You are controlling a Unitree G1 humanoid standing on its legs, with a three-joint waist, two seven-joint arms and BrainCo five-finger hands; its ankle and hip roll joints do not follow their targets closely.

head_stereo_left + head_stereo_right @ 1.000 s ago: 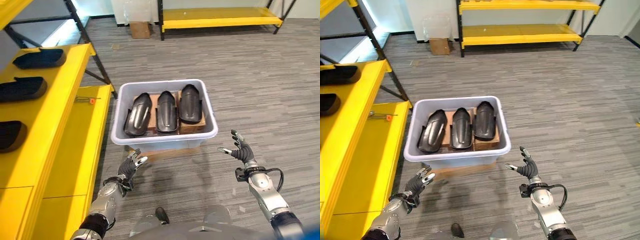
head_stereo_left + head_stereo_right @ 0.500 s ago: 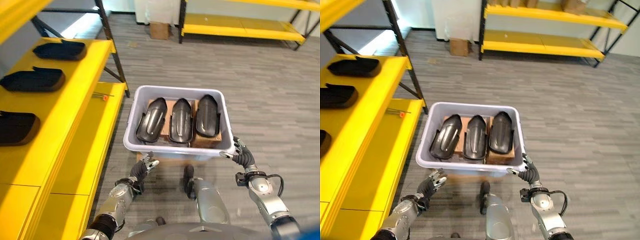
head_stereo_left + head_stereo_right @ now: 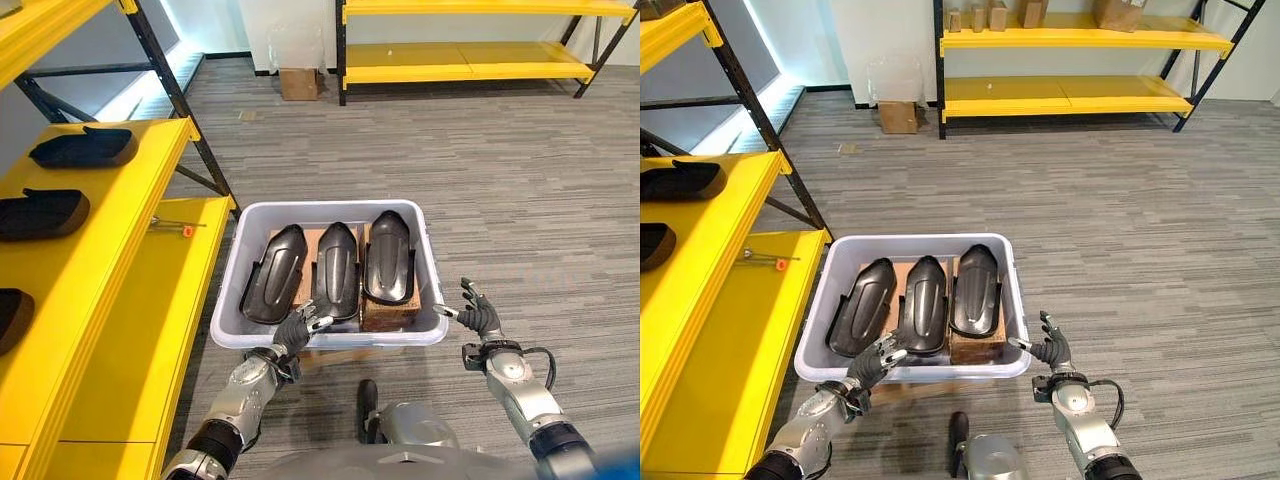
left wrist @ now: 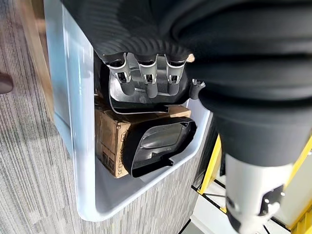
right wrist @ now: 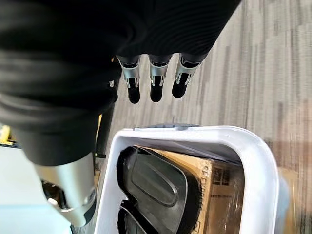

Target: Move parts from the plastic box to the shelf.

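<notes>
Three black moulded parts [image 3: 338, 270] lie side by side in the grey plastic box [image 3: 230, 300] at frame centre, the yellow shelf [image 3: 110, 260] to the left. Both hands are empty with fingers relaxed: the left hand [image 3: 297, 331] at the box's near rim, the right hand [image 3: 477, 317] beside its lower-right corner. The left should probably reach over the rim and curl under the nearest part's edge before lifting.

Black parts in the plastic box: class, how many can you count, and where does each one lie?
3, side by side on cardboard in the plastic box: the left part, the middle part and the right part. More may be hidden beneath.
</notes>
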